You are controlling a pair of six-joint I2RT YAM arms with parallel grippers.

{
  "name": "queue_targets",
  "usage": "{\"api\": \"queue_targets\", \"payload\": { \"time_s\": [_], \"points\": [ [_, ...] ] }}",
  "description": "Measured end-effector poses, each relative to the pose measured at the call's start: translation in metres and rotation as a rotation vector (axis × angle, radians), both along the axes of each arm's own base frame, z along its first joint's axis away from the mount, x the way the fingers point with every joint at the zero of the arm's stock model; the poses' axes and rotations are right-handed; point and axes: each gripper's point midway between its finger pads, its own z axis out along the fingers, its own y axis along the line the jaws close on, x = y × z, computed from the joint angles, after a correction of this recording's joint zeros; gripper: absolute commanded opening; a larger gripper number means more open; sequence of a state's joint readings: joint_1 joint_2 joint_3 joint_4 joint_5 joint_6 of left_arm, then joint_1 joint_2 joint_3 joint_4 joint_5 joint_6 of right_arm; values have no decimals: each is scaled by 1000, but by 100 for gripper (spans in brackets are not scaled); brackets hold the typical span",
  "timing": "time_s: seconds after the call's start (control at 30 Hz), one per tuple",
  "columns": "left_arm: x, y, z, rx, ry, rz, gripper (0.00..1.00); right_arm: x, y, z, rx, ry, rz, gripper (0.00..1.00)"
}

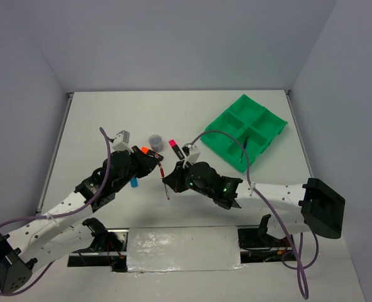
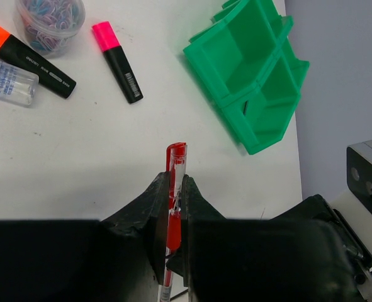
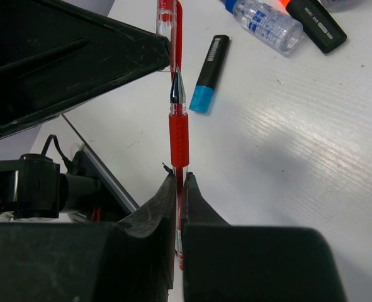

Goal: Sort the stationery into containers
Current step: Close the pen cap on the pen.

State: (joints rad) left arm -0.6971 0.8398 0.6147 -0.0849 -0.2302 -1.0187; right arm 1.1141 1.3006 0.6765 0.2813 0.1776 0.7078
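My right gripper [image 3: 179, 178] [image 1: 172, 181] is shut on a thin red pen [image 3: 179, 132] [image 1: 167, 189] whose metal tip is bare. My left gripper [image 2: 176, 177] [image 1: 153, 165] is shut on the pen's clear-and-red cap [image 2: 177, 157] [image 3: 167, 19], in line with the tip and right at it. On the table lie a pink highlighter [image 2: 118, 61] [image 1: 172, 146], an orange one [image 2: 28, 53], a blue one [image 3: 209, 74] [image 1: 135, 183] and a clear-blue tube [image 2: 6, 80] [image 3: 264, 24]. The green tray [image 1: 226, 154] [image 2: 261, 135] sits far right with a thin dark pen [image 2: 244, 108] in one compartment.
A small round tub of clips [image 1: 155, 139] [image 2: 49, 19] stands behind the highlighters. Purple cables [image 1: 226, 135] arch over both arms, one near the tray's front. Grey walls close in the table's back and sides.
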Motion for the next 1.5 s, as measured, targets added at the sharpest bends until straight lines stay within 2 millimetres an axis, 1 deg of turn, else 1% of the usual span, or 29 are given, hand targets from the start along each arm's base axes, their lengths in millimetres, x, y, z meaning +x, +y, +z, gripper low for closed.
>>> {"api": "queue_targets", "payload": {
  "time_s": [0.53, 1.0, 1.1, 1.33, 1.43, 1.5],
  "points": [
    [2, 4, -2, 13, -1, 24, 0, -2, 3, -3, 3, 18, 16, 0],
    [2, 4, -3, 15, 1, 24, 0, -4, 5, -1, 14, 22, 24, 0],
    [2, 4, -3, 13, 1, 20, 0, -1, 4, -1, 5, 17, 19, 0],
    [1, 1, -1, -8, -11, 8, 0, 9, 2, 6, 6, 2, 6, 0],
    [0, 2, -2, -14, -17, 8, 0, 9, 3, 8, -3, -1, 14, 0],
    [-1, 0, -4, -18, -15, -2, 0, 12, 4, 10, -4, -7, 9, 0]
  ]
}}
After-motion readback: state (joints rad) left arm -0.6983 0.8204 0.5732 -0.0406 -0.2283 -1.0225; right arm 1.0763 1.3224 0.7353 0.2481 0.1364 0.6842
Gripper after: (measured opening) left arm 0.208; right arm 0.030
